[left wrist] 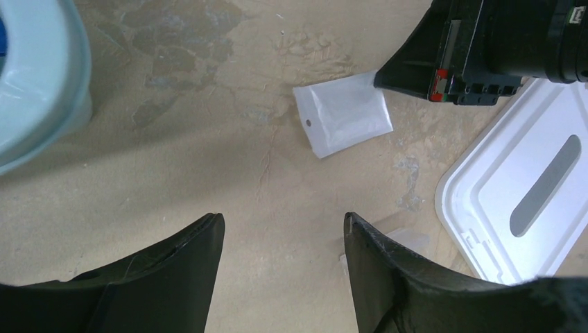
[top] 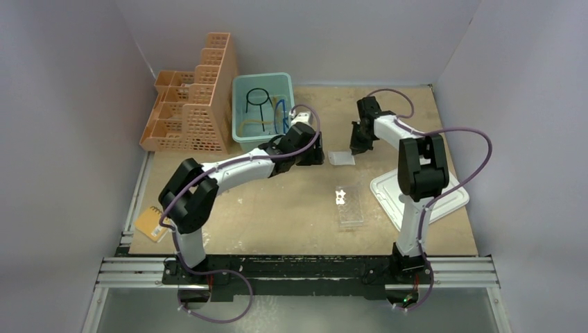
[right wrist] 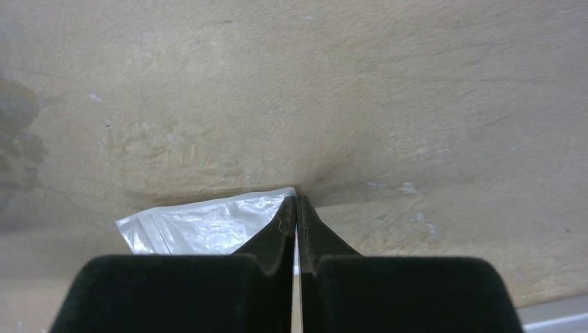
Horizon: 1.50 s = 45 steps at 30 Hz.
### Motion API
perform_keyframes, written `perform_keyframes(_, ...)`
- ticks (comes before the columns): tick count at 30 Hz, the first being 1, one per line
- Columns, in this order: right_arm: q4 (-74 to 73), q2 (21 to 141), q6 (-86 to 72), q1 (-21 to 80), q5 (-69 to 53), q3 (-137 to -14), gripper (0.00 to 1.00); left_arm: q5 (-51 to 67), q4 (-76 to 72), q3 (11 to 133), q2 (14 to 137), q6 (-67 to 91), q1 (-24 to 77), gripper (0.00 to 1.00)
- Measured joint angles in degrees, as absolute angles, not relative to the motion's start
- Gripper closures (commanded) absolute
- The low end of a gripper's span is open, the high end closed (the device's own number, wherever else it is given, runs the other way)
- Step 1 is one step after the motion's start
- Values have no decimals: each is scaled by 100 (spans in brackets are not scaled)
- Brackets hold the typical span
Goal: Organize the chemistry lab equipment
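Top view: here you see the clear tube rack (top: 350, 208), well apart from the small plastic bag (top: 341, 158), which lies between the left gripper (top: 315, 155) and the right gripper (top: 358, 147).

Left wrist: you see its fingers (left wrist: 187, 250) spread and empty, with the bag ahead of them.

Right wrist: the fingers (right wrist: 284, 222) are pressed together at the bag's corner. You cannot tell whether they pinch it.

Orange lattice rack (top: 191, 104) far left, orange notepad (top: 150, 223) at near-left table (top: 277, 215) edge, white lid (top: 385, 191) right.
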State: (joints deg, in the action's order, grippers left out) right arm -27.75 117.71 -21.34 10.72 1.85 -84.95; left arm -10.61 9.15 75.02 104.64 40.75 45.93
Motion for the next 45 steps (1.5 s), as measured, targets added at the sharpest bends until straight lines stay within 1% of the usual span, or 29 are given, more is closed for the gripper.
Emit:
perform_keyframes(9, -2154, 11603, -2176, 1070, -958, -7990, 100, -1031, 355, 7183, 10888, 4633, 4591, 35)
perform_keyframes(15, -1828, 11585, -2174, 1070, -1476, -7791, 100, -1100, -5, 7133, 11246, 5256, 4589, 36)
perform_keyframes(19, -1632, 11577, -2163, 1074, -1752, -7673, 100, -1098, -338, 7087, 11395, 5669, 4582, 41)
perform_keyframes(21, -1564, 11568, -2154, 1079, -1835, -7623, 100, -1157, -504, 7032, 11404, 5828, 4598, 47)
perform_keyframes(26, -1400, 11531, -2134, 1085, -2051, -7481, 100, -1415, -899, 6956, 11474, 6101, 4619, 58)
perform_keyframes(28, -1339, 11502, -2132, 1087, -2110, -7413, 100, -1461, -1057, 6949, 11518, 6176, 4622, 60)
perform_keyframes(30, -1293, 11478, -2134, 1087, -2224, -7343, 100, -1470, -1197, 6936, 11539, 6235, 4622, 59)
perform_keyframes(33, -1249, 11437, -2137, 1094, -2324, -7244, 100, -1514, -1334, 6864, 11539, 6285, 4624, 54)
perform_keyframes(35, -1227, 11413, -2141, 1100, -2357, -7194, 100, -1643, -1295, 6860, 11531, 6298, 4630, 53)
perform_keyframes(38, -1208, 11369, -2143, 1125, -2311, -7144, 100, -1962, -1009, 6871, 11491, 6222, 4703, 48)
perform_keyframes(42, -1225, 11292, -2123, 1173, -2139, -7096, 89, -2602, -263, 6934, 11426, 6018, 4919, 44)
perform_keyframes(45, -1284, 11218, -1999, 1249, -1929, -7089, 83, -2917, 161, 6932, 11343, 5902, 5100, 43)
